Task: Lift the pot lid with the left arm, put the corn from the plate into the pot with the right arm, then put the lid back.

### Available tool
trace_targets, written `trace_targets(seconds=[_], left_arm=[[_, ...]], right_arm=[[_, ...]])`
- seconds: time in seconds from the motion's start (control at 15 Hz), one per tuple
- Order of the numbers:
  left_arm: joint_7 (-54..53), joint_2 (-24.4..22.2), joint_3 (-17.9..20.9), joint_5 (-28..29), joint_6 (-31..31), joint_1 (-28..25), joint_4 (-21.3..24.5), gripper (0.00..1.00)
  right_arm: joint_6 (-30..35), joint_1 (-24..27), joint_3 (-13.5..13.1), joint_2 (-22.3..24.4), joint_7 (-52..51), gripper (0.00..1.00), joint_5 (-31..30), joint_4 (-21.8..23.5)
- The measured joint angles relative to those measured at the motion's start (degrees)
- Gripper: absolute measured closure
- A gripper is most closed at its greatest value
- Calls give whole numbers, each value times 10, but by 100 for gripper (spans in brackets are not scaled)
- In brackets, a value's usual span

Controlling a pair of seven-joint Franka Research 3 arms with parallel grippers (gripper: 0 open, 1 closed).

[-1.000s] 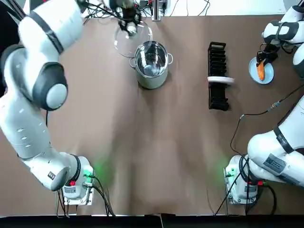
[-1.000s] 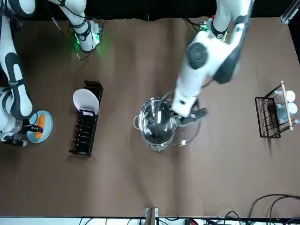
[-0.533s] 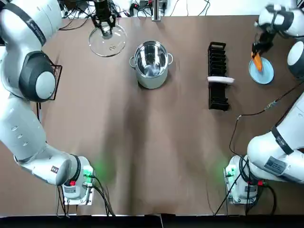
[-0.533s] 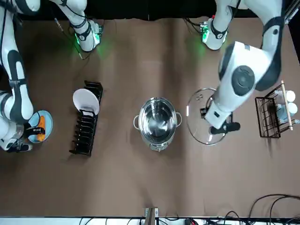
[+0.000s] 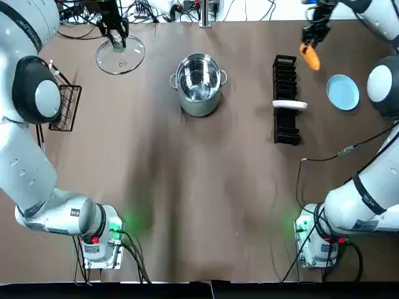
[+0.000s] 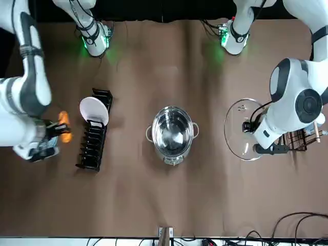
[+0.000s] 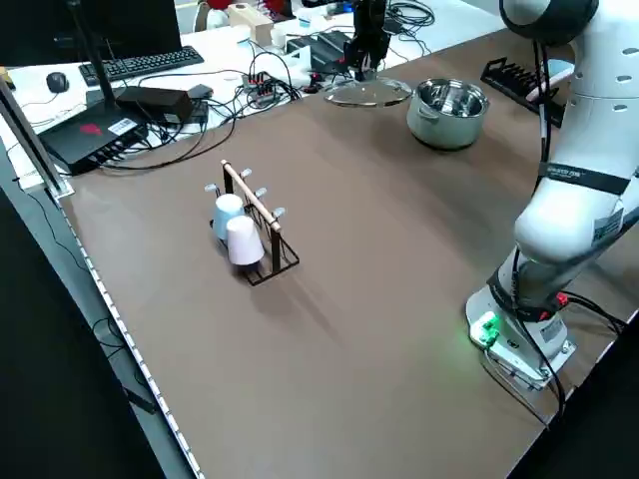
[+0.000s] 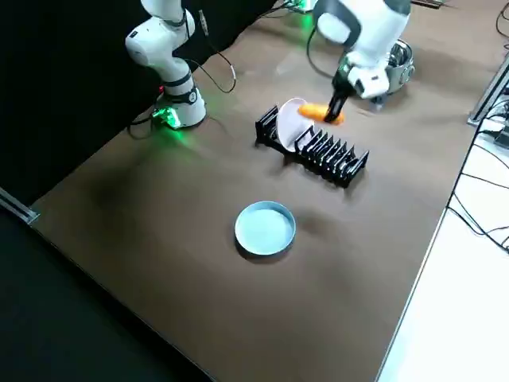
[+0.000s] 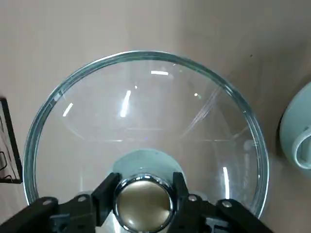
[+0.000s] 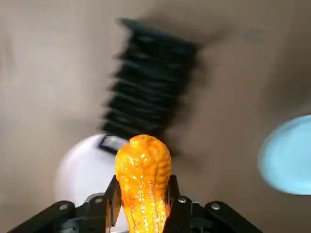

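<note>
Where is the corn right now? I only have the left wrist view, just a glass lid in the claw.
Observer: The orange corn cob is clamped in the right claw, in the air by the far end of the black dish rack.
Operator: Is the pot open?
Observer: Yes, the steel pot stands uncovered; the left claw holds the clear glass lid off to its left.
Operator: Anything on the plate?
Observer: No, the round blue plate is bare.
</note>
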State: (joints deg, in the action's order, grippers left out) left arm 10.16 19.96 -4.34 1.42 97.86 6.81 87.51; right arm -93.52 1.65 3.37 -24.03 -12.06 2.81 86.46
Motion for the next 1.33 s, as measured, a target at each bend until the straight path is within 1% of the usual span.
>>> trace_targets(seconds=[0.07, 0.13, 0.2, 0.4, 0.6, 0.67, 0.87, 1.13, 1.27, 1.33], left_arm=[[-5, 0, -10, 0, 0, -10, 4, 49], [-15, 0, -18, 0, 0, -21, 8, 49], [-17, 0, -20, 0, 0, -23, 9, 49], [-19, -4, -20, 0, -1, -27, 10, 49], [-21, -5, -20, 0, -1, -28, 10, 49], [-21, -5, -20, 0, -1, -29, 10, 49], [-21, -5, -20, 0, -1, -29, 11, 49], [-21, -5, -21, 0, -1, -29, 11, 49], [-21, -6, -21, 0, -1, -29, 11, 49], [-21, -6, -21, 0, -1, -29, 11, 49]], right_arm=[[6, -25, 2, 1, 36, 59, 12, 0], [5, -84, 6, 1, 119, 59, 33, 0], [2, -115, 7, 1, 159, 59, 47, -1], [-18, -191, 7, 1, 269, 59, 68, -6], [-69, -252, 7, 0, 361, 59, 71, -7], [-91, -270, 7, -1, 386, 59, 71, -6], [-185, -320, 6, -19, 464, 59, 72, -4], [-308, -377, 6, -66, 537, 59, 72, -10], [-393, -398, 5, -96, 557, 59, 72, -16], [-424, -407, 5, -111, 562, 59, 72, -19]])
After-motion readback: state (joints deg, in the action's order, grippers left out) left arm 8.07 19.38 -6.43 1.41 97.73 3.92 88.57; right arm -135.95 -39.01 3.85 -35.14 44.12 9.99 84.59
